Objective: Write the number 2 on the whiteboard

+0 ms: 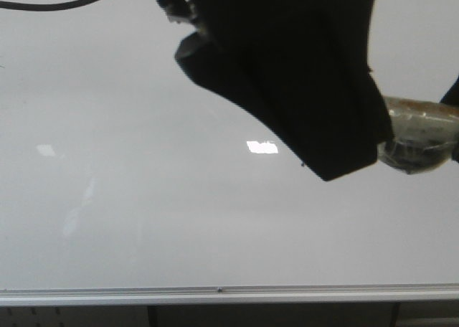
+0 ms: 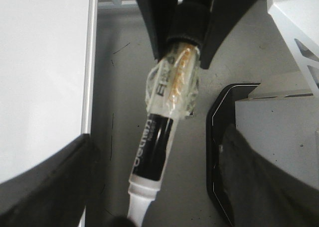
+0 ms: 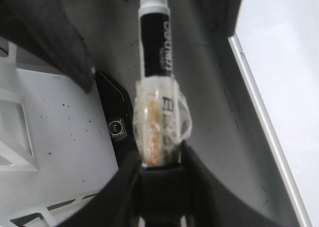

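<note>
- marker (image 3: 155, 62), tape-wrapped, sits clamped in the right gripper (image 3: 160, 174); cap looks on.
- whiteboard (image 1: 143, 219) blank; uncap first, then press lightly.

A black-and-white marker (image 3: 155, 53) wrapped in clear tape (image 3: 159, 122) — a black cable (image 1: 64, 3) crosses overhead.

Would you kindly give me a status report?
Right gripper shut on marker. Left gripper open, straddling marker's white end. Whiteboard shows no 2; arm hides part.
</note>
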Robot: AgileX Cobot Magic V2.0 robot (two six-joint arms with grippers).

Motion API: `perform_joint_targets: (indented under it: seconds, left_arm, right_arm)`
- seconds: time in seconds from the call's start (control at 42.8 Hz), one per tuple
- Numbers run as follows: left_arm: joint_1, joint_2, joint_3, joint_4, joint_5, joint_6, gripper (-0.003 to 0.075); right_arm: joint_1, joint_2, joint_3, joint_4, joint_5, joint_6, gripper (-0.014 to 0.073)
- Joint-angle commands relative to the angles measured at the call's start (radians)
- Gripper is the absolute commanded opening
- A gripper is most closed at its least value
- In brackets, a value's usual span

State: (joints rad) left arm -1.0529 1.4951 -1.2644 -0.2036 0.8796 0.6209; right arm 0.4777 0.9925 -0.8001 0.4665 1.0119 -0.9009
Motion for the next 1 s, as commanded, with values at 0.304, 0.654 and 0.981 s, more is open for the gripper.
perform_joint_targets:
  seconds: [0.304,0.654,0.981]
  left_arm:
    - [-0.004,0.001,-0.033,-0.029,-0.046,0.000,0.0460]
    - [-0.004,-0.010,-0.033,-0.029,-0.048,0.000,0.0103]
    - [-0.004,-0.010,-0.033,-0.029,-0.044,-0.001,0.0008]
  right_arm:
    - [0.002,-0.016,-0.034,0.047,-0.028,-0.011,-0.0069]
    - [0.002,-0.016,-0.034,0.047,-0.028,-0.011,-0.0066]
    - [-0.002,-0.016,-0.034,0.047,-0.035,-0.008,0.0420]
